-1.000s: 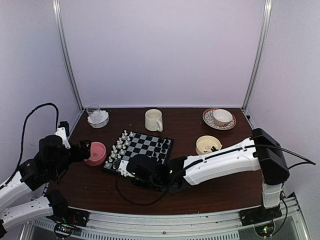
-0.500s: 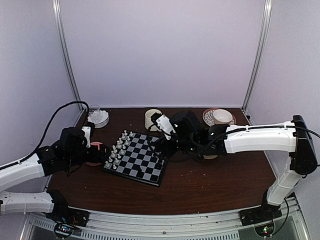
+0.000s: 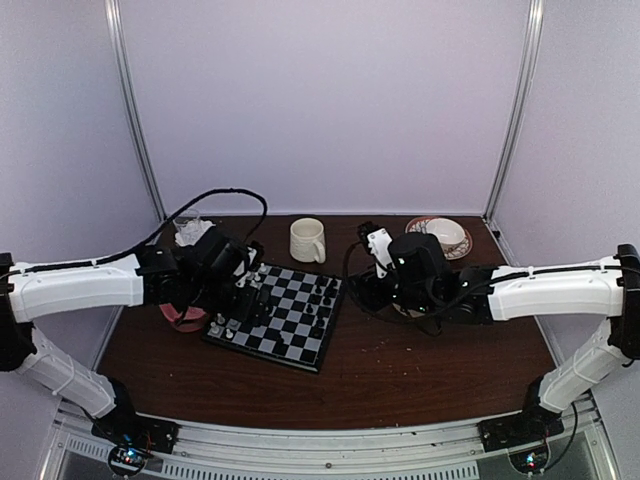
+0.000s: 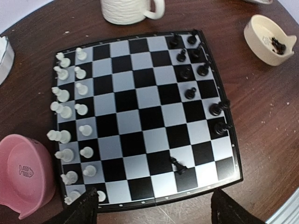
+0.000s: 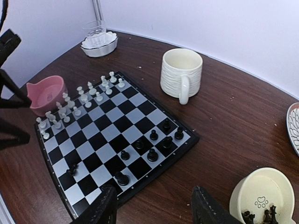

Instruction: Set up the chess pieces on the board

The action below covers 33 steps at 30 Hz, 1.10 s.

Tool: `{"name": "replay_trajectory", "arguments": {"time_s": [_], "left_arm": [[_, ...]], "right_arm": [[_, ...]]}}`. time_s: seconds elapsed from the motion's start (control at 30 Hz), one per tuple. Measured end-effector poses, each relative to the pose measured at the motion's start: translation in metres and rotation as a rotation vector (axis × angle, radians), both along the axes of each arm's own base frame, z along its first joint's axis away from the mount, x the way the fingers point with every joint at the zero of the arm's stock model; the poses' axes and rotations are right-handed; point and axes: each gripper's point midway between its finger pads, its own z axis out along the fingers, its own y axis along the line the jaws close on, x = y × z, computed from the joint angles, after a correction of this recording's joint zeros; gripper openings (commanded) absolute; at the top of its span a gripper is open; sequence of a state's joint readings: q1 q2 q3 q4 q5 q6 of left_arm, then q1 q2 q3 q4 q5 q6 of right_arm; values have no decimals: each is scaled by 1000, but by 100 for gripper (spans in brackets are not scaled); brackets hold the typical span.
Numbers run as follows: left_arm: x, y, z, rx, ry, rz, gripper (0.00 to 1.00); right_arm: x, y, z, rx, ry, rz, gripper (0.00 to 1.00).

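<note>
White pieces (image 4: pixel 65 112) lining one board (image 4: pixel 140 116) edge. Black pieces (image 4: pixel 189 93) standing only in part, one seemingly lying tipped, more waiting in cream bowl (image 5: pixel 252 186). Left gripper (image 4: pixel 156 207), right gripper (image 5: pixel 156 205) gaping, holding nothing.

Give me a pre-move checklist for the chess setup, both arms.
1. Left gripper open and empty: ok.
2. Right gripper open and empty: ok.
3. White pieces standing in two rows along their edge of the board: ok.
4. Black rows filled: not ok, several squares are bare.
5. Every piece upright: not ok, one tipped black piece lies on its side.
6. Spare black pieces waiting in the cream bowl: ok.
</note>
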State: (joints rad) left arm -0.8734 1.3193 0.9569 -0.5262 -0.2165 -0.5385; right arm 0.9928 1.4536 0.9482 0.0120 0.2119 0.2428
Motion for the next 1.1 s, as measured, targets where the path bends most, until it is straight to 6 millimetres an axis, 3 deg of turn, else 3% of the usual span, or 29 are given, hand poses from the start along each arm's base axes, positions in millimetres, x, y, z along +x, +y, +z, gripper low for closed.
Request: {"name": "replay_trajectory", "arguments": {"time_s": [0.17,0.5,0.73,1.1], "left_arm": [[-17,-34,-16,68,64,-59,86],[-16,-46,-63,177,184,-4,85],[-9,-56,-79,204,213,15,69],[-11,-53,-94,259,247,29,55]], "right_arm": [[7,-19,-4,8,-15,-86,55],[6,-41,21,91,-74,-154,55],[8,-43,21,93,-77,-162,55],[8,-44,19,94,-78,-164,55]]}}
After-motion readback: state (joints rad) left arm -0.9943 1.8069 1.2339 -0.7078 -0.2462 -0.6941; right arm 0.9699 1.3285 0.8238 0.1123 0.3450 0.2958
